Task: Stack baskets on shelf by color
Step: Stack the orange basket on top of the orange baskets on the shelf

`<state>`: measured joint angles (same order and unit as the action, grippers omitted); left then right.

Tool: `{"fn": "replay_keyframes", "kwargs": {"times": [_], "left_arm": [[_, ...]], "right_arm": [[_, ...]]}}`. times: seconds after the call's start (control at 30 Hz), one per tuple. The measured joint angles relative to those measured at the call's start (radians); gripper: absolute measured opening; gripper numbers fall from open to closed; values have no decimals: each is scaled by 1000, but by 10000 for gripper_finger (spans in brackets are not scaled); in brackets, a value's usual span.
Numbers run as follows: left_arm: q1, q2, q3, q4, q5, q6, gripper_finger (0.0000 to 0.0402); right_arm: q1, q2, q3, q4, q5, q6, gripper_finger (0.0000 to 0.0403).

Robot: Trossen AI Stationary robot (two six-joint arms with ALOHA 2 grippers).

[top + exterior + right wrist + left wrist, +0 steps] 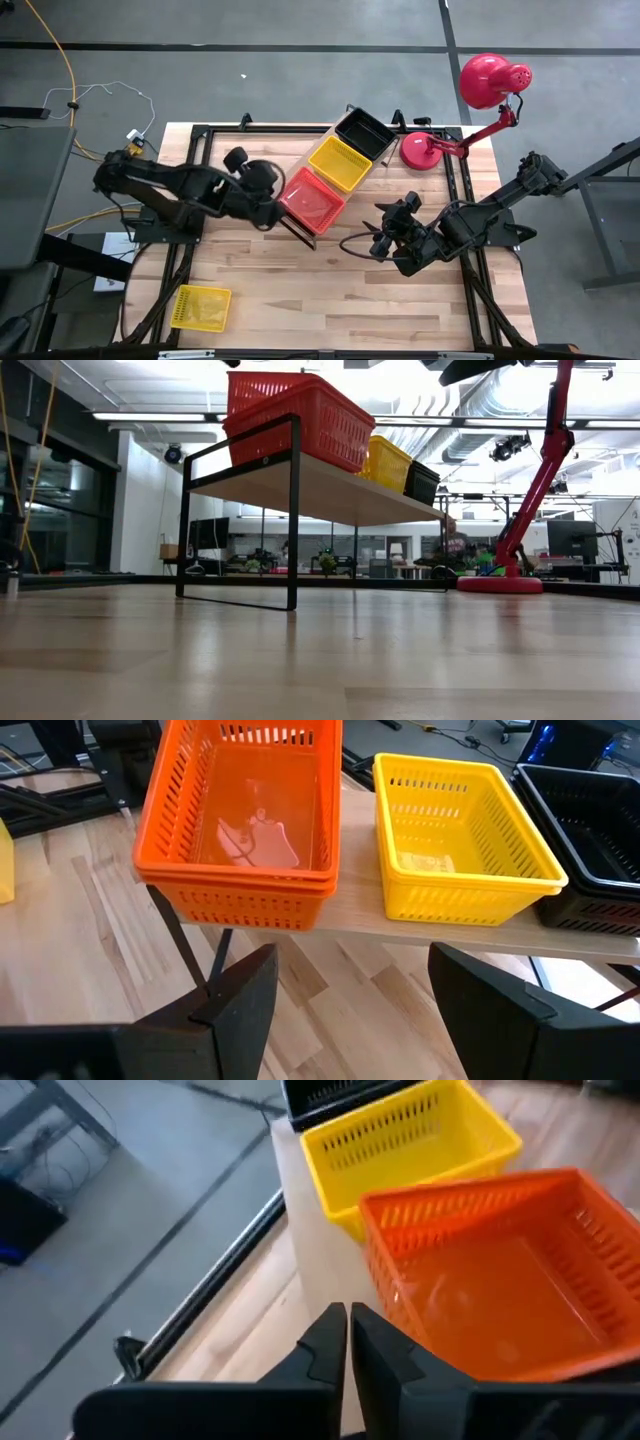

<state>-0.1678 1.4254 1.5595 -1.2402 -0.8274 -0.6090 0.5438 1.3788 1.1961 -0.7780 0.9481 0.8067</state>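
The shelf (330, 490), a light-wood board on black wire legs, stands at the table's far middle. On it, in a row, are two nested orange baskets (312, 200), a yellow basket (340, 163) and a black basket (365, 132). Another yellow basket (200, 307) lies flat on the table at the near left. My left gripper (348, 1330) is shut, right at the near-left corner of the orange baskets (375, 1270), over the shelf's end. My right gripper (350, 990) is open and empty, on the near side of the shelf, facing the orange baskets (240, 820) and the yellow basket (460, 830). My left gripper's shut fingers (325, 1340) stand beside the orange stack's corner (372, 1230), coming from the table's left. I cannot tell whether they touch it.
A red desk lamp (480, 90) stands at the far right, its base (418, 150) beside the black basket. Black frame rails run along the table's left and right edges. Bare wood tabletop (330, 290) lies between the shelf and the near edge.
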Motion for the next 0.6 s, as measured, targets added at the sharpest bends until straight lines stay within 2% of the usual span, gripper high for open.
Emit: {"fn": "replay_keyframes", "kwargs": {"times": [0.1, 0.27, 0.43, 0.6], "left_arm": [[-33, -66, -122, 91, -43, -2, 2], [-65, -207, -312, 449, -66, 133, 1], [-49, -334, -511, 834, 69, 327, 0], [10, -388, -681, 1100, 222, 471, 0]], "right_arm": [[0, 0, 0, -1, -2, 0, 248], [0, 0, 0, -1, 10, -3, 248], [0, 0, 0, 1, 13, -3, 248], [0, 0, 0, -4, 13, -3, 248]]}}
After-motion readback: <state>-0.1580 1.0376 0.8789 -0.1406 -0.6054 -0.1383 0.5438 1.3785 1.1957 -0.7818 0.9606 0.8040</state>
